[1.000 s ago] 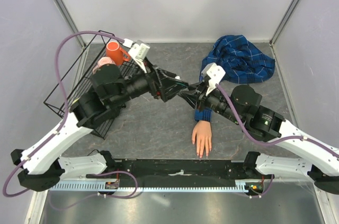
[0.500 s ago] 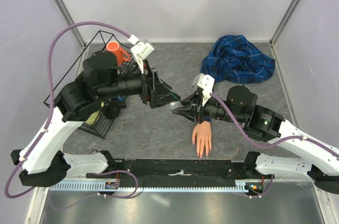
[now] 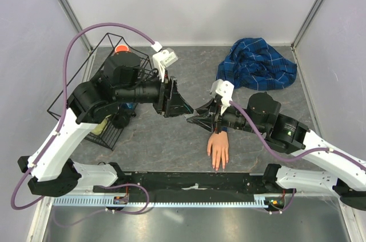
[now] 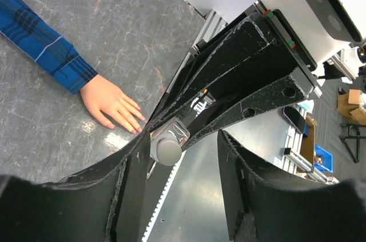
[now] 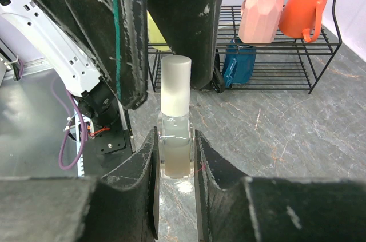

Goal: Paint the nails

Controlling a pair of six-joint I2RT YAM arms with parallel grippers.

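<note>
Left tool (image 4: 183,142) has narrowed around the white cap (image 5: 175,84), jaws not yet pinching it; right tool (image 3: 197,117) clamps the bottle (image 5: 174,159), so uncapping looks next.

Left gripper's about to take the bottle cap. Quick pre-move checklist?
1. Grip: right gripper shut on the bottle, bottle upright: ok.
2. Seal: cap seated on the bottle: ok.
3. Alignment: cap between the left gripper fingers: ok.
4. Contact: left gripper closed on the cap: not ok, a gap shows on one side.
5. Target: hand lying flat, palm down: ok.
6. Paint on the nails: cannot tell.
</note>
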